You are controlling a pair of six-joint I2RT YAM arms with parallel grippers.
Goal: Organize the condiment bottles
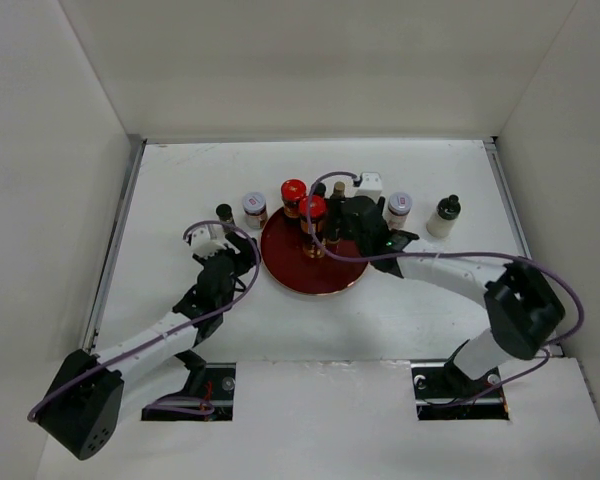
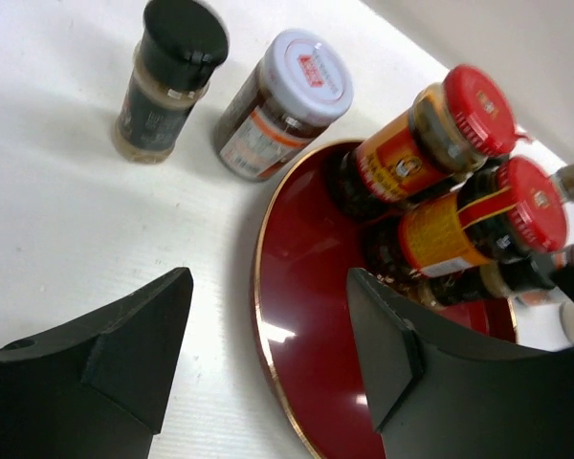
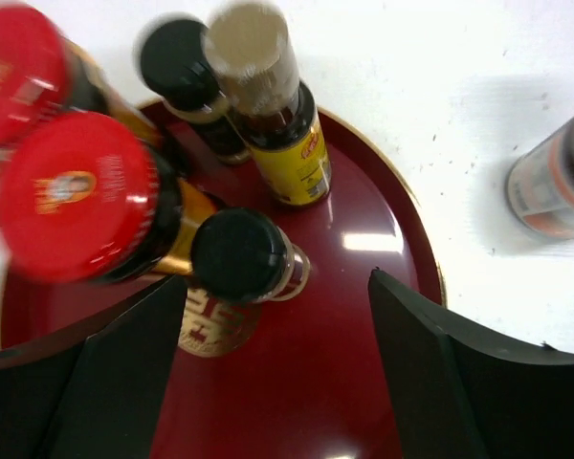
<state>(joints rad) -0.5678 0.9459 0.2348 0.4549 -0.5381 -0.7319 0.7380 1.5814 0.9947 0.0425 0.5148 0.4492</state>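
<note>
Several condiment bottles stand on the round dark-red tray: two red-capped ones, a slim amber one with a tan cap and yellow label, and small black-capped ones. My right gripper is open over the tray, and a small black-capped bottle stands between its fingers, close to the left one. My left gripper is open and empty, straddling the tray's left rim. A black-capped jar and a white-lidded jar stand on the table beyond it.
Right of the tray stand another white-lidded jar and a white-bodied, black-capped bottle. White walls close in the table on the left, back and right. Purple cables loop over both arms.
</note>
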